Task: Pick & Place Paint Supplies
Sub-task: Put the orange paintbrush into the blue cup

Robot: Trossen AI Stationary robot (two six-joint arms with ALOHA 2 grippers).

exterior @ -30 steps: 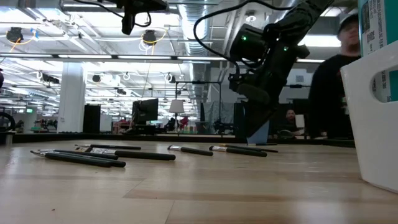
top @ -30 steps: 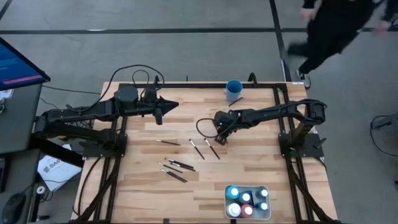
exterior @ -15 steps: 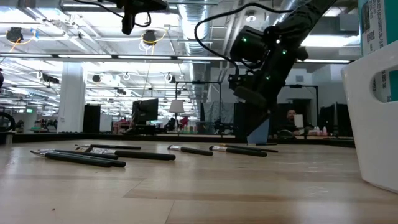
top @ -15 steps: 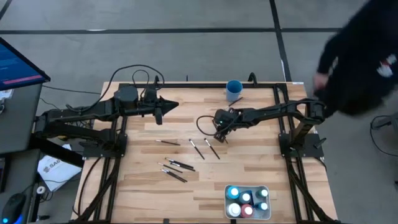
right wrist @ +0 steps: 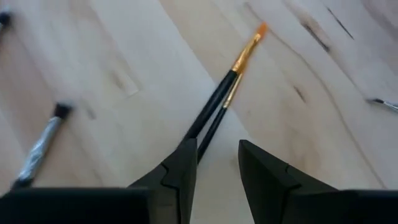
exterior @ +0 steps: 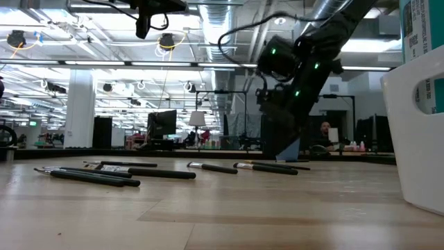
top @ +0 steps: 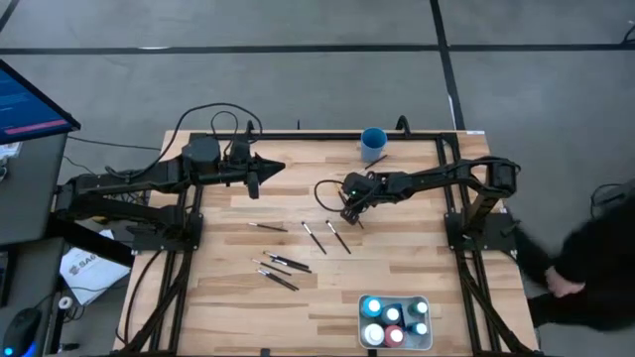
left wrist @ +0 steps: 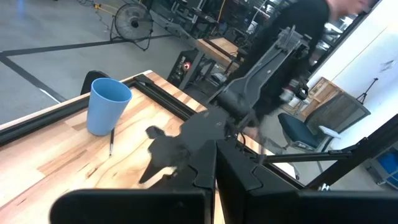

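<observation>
While the left gripper (top: 252, 184) waits mid-air (fingers together), the right gripper (top: 348, 213) hangs over the surface (top: 397, 258), fingers apart, a paintbrush (right wrist: 231, 76) against one finger (right wrist: 180, 168), orange tip forward.

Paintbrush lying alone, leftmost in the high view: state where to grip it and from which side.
Take the lone paintbrush at mid-handle from straight above, jaws across its length. It lies flat on the table, thin and low, so a sideways approach would likely just push it. Nothing lies close beside it, leaving the jaws room.
</observation>
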